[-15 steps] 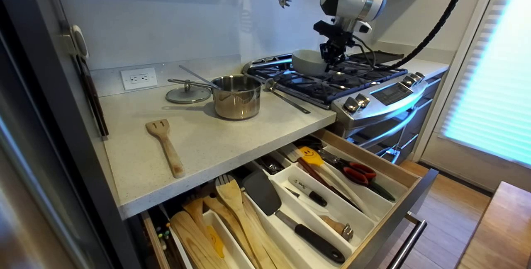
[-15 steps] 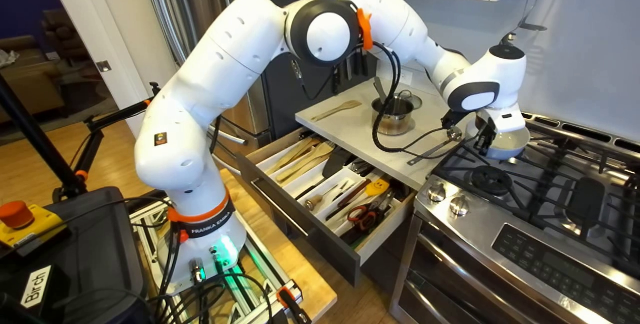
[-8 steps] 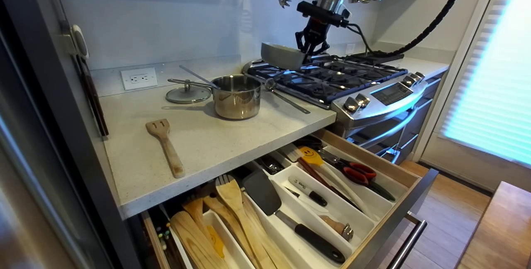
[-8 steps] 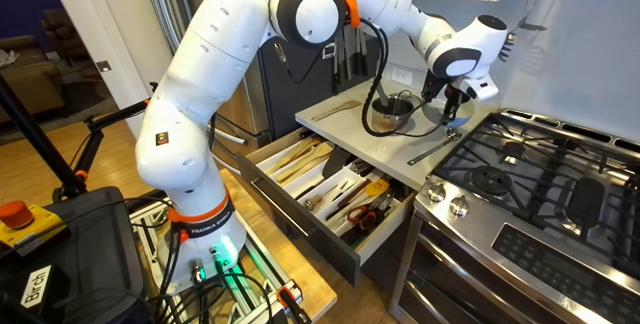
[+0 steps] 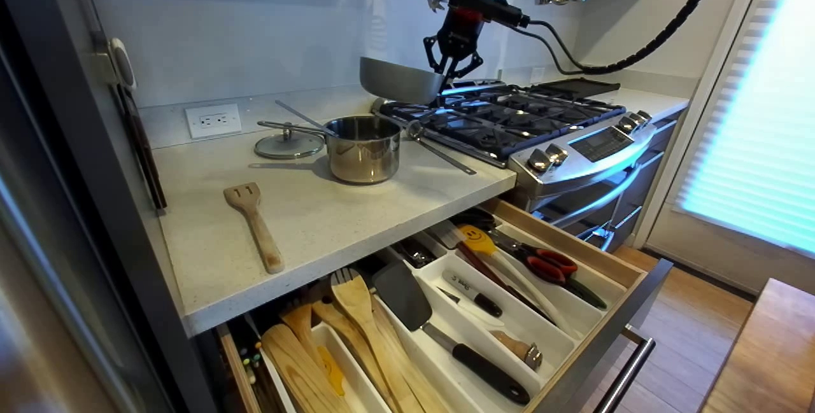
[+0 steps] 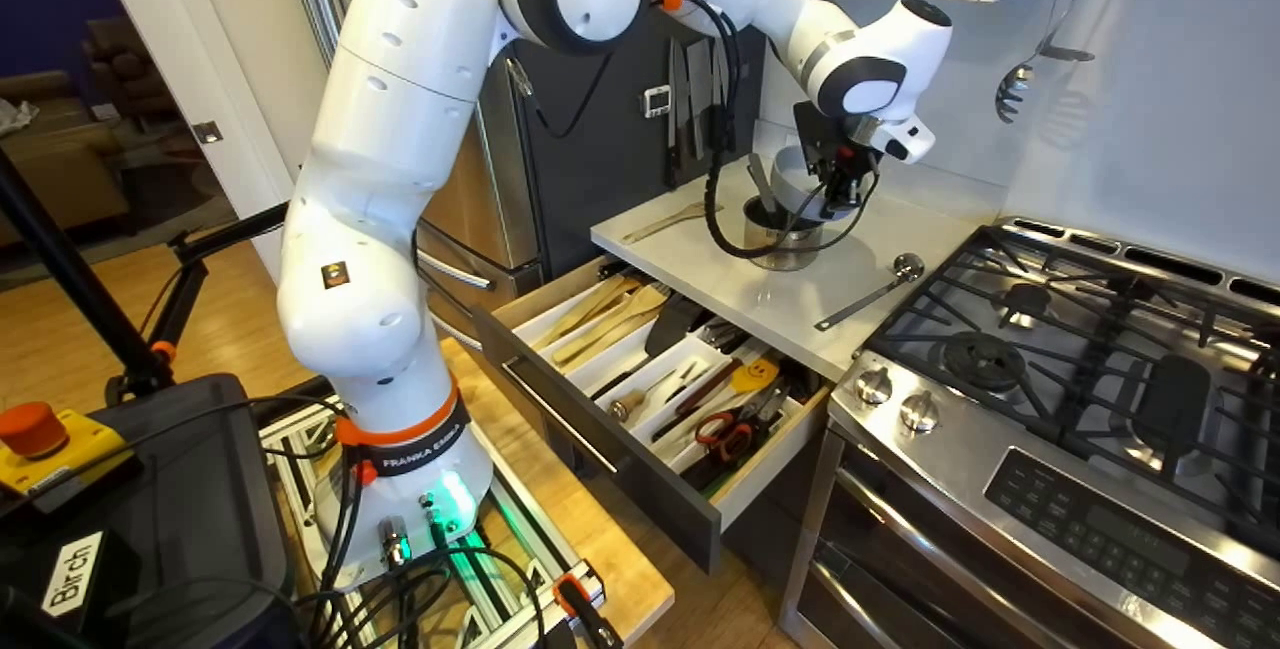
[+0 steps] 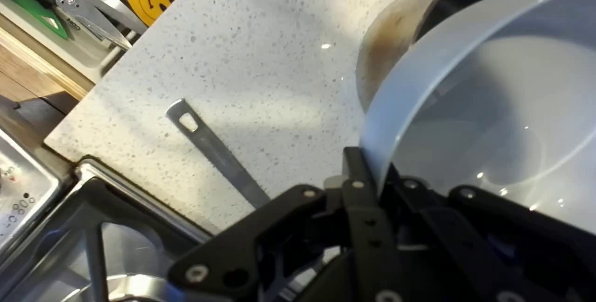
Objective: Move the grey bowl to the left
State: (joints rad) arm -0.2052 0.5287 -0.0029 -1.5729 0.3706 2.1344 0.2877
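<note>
The grey bowl (image 5: 400, 82) is in the air, above and a little to the right of the steel saucepan (image 5: 363, 155) in both exterior views, its underside apart from the saucepan's rim. It looks tilted, the gripped edge lower than the far one. We see the jaws of the gripper (image 7: 377, 169) drawn in tight across that edge, one finger inside the bowl and one outside.

We take the step in hand to be the sideways carry, with the set-down not yet done. A grey utensil handle (image 5: 302, 116) sticks up out of the saucepan toward its left, so we judge that the next move calls for enough height to pass it, then levelling the bowl and lowering it to the countertop (image 5: 331, 222) left of the saucepan. How far left is wanted, we cannot tell.

Left of the saucepan lies a slotted wooden turner (image 5: 258, 228); just beside it, left and farther back, a glass lid (image 5: 274, 146). Near its right lies a ladle (image 7: 219, 153), and beyond that the gas cooktop (image 6: 1085, 369).
</note>
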